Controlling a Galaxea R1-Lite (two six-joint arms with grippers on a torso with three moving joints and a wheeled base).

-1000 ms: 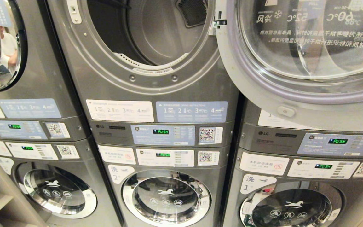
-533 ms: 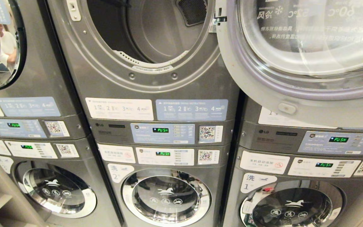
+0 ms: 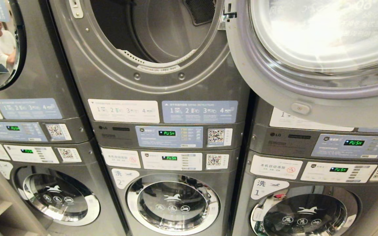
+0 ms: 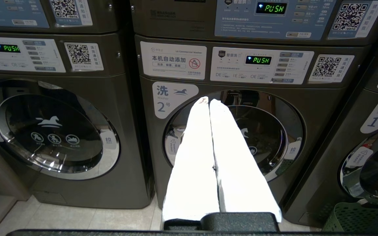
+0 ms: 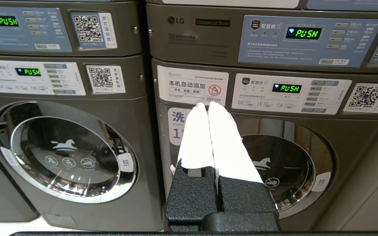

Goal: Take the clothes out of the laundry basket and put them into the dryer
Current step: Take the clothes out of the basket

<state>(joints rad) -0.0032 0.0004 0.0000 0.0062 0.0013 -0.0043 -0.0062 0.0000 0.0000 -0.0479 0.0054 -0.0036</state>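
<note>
Dryer [image 3: 162, 36] in top middle of head view, round mouth facing forward, upper part cut off by frame. Door [image 3: 307, 88] swung open to right — glass glaring, grey ring. Laundry basket [image 4: 359, 218] green, perforated, only corner visible. Left gripper [image 4: 209, 102] and right gripper [image 5: 207, 105] — white fingers pressed together, empty.

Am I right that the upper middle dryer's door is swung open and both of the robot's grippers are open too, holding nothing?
Not quite. The dryer door is indeed swung open, baring the dryer drum in the head view, and nothing is held. But both grippers are shut: the left gripper in the left wrist view and the right gripper in the right wrist view have their white fingers pressed together.
</note>
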